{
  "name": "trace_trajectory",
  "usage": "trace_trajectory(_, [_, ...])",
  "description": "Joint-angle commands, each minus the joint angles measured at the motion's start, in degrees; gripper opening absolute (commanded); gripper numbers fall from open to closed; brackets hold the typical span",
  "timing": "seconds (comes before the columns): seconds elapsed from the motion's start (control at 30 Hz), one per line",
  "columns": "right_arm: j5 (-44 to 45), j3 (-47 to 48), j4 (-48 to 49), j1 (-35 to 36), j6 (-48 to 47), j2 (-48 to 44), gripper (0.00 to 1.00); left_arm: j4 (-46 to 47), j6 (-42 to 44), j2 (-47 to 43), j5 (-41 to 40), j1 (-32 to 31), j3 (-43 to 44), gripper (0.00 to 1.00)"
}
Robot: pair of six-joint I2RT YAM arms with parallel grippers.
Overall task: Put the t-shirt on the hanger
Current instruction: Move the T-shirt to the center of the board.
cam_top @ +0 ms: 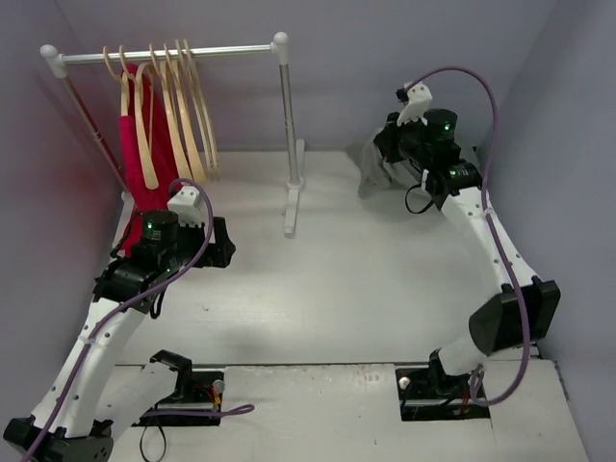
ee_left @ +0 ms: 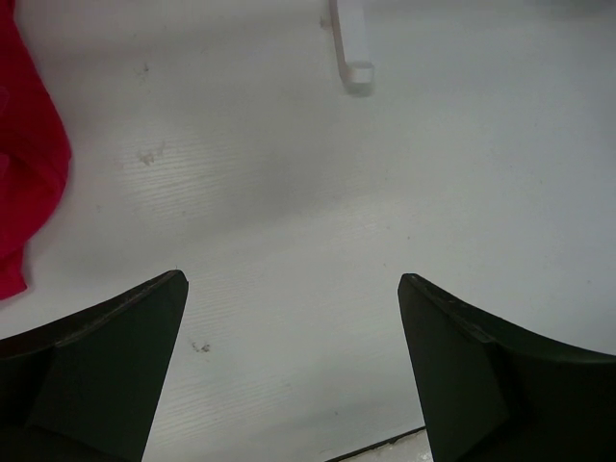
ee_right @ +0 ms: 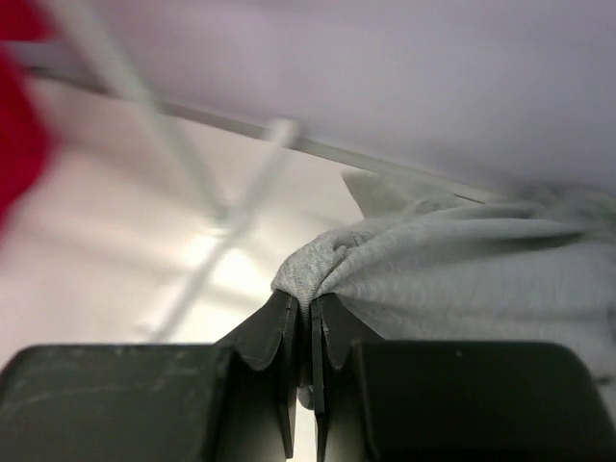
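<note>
pinching anything, the right gripper [ee_right: 310,306]? (ana)

yes. its two dark fingers are pressed nearly together on a bunched fold of the grey t-shirt [ee_right: 452,279], which spills off to the right of them in the wrist view. (ben)

and where does the shirt sit overall? (ana)

at the far right of the table [cam_top: 366,289], close to the back wall, crumpled by the right arm's wrist. from above only a grey patch shows, left of the wrist. i can't tell whether the rest is lifted or resting on the surface. (ben)

the left gripper [ee_left: 292,284]? (ana)

spread wide, nothing between its fingers, only white tabletop below. it hangs over the left side, near the red garment [ee_left: 29,144], whose edge shows at the left of its wrist view. (ben)

hangers? (ana)

several pale wooden hangers [cam_top: 178,106] hang by their hooks in a bunch at the left end of the rail on the white rack [cam_top: 285,125]. the red garment hangs below them. the t-shirt is well apart from them, beyond the rack's right post. (ben)
</note>
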Motion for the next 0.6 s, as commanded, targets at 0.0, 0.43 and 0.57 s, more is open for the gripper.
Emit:
trace_trajectory(0.0, [-12.4,1.2,1.7,5.5,4.2,-6.0,0.00,1.9,0.2,-1.2,1.2,-0.3,4.7,0.87])
trace_trajectory(0.43, [-22.3,21.1,1.8,12.4,10.3,-12.0,0.00,1.7,-0.9,-3.1,4.9,-0.3,13.3,0.87])
trace_trajectory(0.57, [-20.2,16.2,1.9,12.4,11.6,-13.8,0.00,1.8,-0.8,-3.8,6.8,-0.3,14.6,0.87])
